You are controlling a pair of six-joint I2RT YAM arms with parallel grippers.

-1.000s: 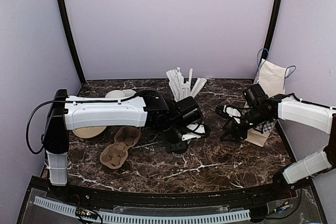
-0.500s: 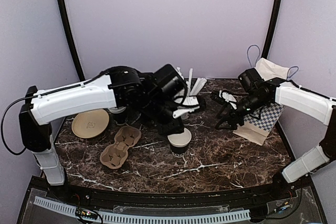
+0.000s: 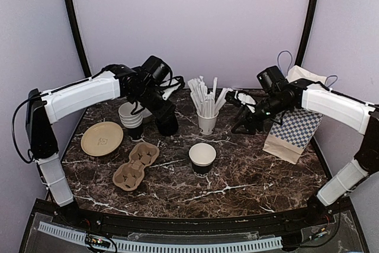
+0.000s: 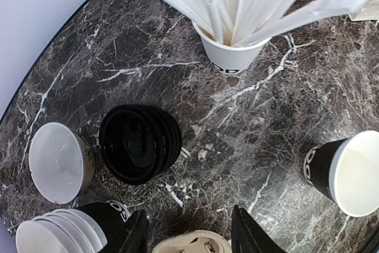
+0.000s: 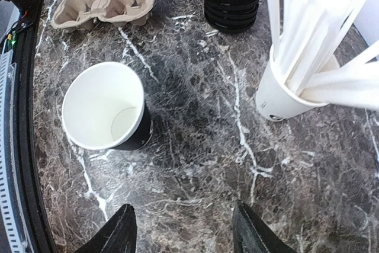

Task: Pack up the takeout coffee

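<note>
No capped takeout coffee is in view. One lidless black cup [image 3: 202, 158] with a white inside stands alone mid-table, also seen in the left wrist view [image 4: 349, 173] and the right wrist view [image 5: 106, 108]. A stack of black lids [image 4: 140, 143] lies left of the white straw cup [image 3: 207, 119]. My left gripper [image 3: 164, 117] hangs over that stack, open and empty [image 4: 189, 235]. To the right of the straw cup, my right gripper [image 3: 240, 125] hovers above bare marble, open and empty [image 5: 186, 235].
A checkered paper bag [image 3: 294, 131] leans at the right. A tan two-cup carrier [image 3: 136, 164] lies front left, with a tan plate [image 3: 102, 137] behind it. A stack of lidless cups [image 3: 130, 118] stands next to the lids. Purple walls close in the table.
My left arm has let go of the lone cup, opened, and swung back left over the lid stack. My right arm has drawn back toward the straws.
</note>
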